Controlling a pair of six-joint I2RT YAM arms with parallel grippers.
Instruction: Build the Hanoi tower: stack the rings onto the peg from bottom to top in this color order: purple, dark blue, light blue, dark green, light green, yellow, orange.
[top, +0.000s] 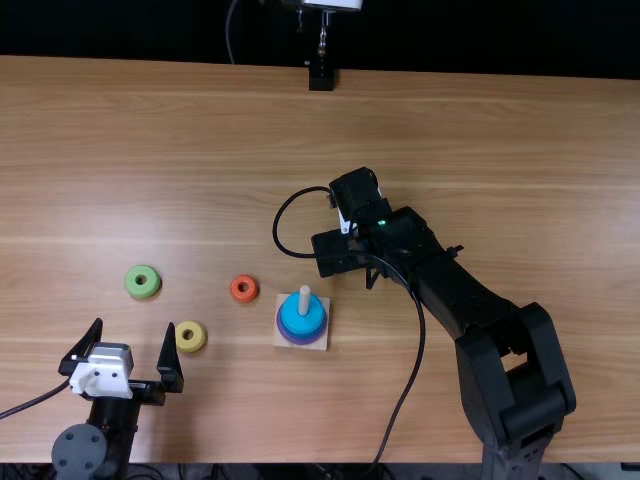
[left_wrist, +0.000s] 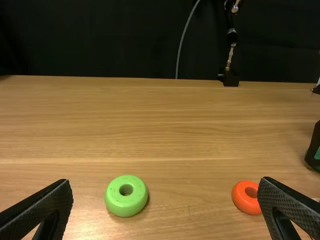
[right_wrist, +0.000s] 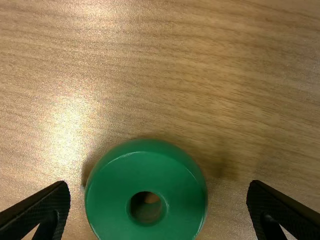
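Note:
In the top view, my left gripper (top: 135, 324) stands open at the lower left, and my right gripper (top: 338, 255) is beyond the wooden base (top: 318, 343). The base's peg (top: 304, 297) carries a light blue ring (top: 302, 320) above darker blue-purple (top: 299, 338). The light green ring (top: 143, 281), yellow ring (top: 190, 336) and orange ring (top: 244, 289) lie on the table. The left wrist view has the left gripper (left_wrist: 165, 181) open, light green ring (left_wrist: 126, 195) and orange ring (left_wrist: 245, 197). In the right wrist view, the dark green ring (right_wrist: 145, 192) lies between the open right gripper's (right_wrist: 158, 182) fingers, touching neither.
The right arm (top: 465, 290) stretches from the lower right over the table (top: 180, 150), with a black cable (top: 421, 340) looping beside the peg base. A black stand (top: 321, 78) is at the table's far edge.

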